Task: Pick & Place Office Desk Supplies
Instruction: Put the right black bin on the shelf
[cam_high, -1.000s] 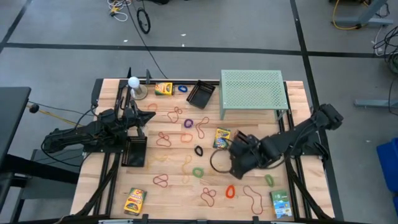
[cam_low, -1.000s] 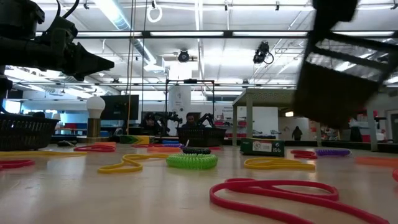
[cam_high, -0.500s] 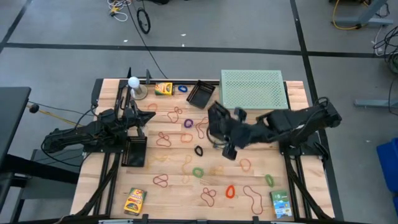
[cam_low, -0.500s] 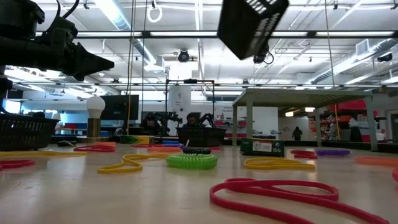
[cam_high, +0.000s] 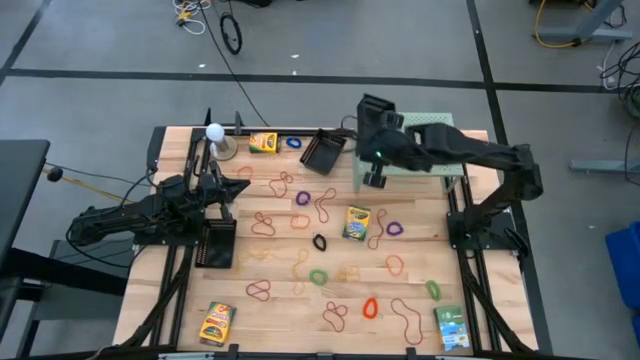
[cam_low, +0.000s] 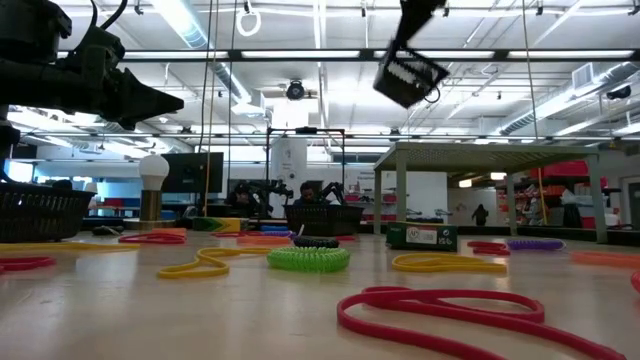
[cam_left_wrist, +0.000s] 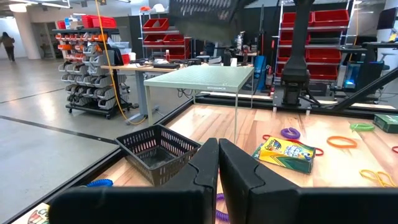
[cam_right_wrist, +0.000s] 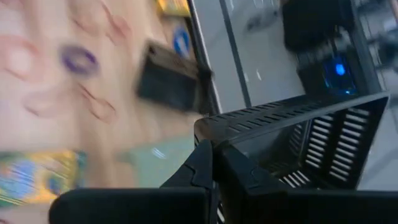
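Right tool (cam_right_wrist: 211, 163) clamps black basket (cam_right_wrist: 298, 143) above green shelf (cam_high: 410, 140).

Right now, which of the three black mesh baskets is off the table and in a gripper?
The one clamped in the right gripper, lifted above the green shelf: basket. The other two sit on the table, one by the left gripper, one near the back edge.

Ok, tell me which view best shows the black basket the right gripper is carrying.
The right wrist view: the black basket takes up its lower right part, pinched by the right gripper. The low view shows it small overhead; the high view barely separates it from the arm.
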